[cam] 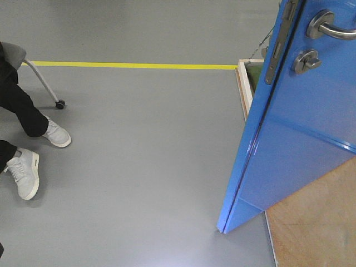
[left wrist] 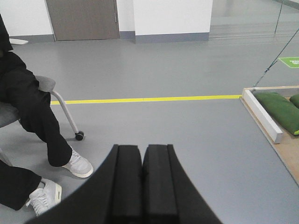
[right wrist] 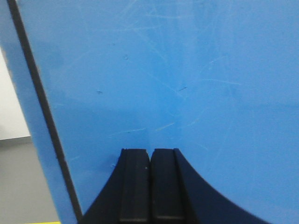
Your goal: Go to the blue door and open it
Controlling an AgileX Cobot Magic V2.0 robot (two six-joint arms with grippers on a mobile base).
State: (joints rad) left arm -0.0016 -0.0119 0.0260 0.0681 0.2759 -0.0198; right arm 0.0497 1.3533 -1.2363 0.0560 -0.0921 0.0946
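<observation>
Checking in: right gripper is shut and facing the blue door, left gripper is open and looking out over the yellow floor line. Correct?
Not quite. The left gripper is shut, not open; the left wrist view shows it closed with no gap. The rest holds: the right gripper is shut facing the blue door, and the left looks over the yellow floor line.

In my front view the door [cam: 300, 139] stands at right, with its lever handle [cam: 328, 26] above the thumb-turn lock [cam: 306, 60] and the latch plate [cam: 276, 50] left of both. A seated person [cam: 22, 108] is far left. A floor line [cam: 133, 65] runs behind.
</observation>
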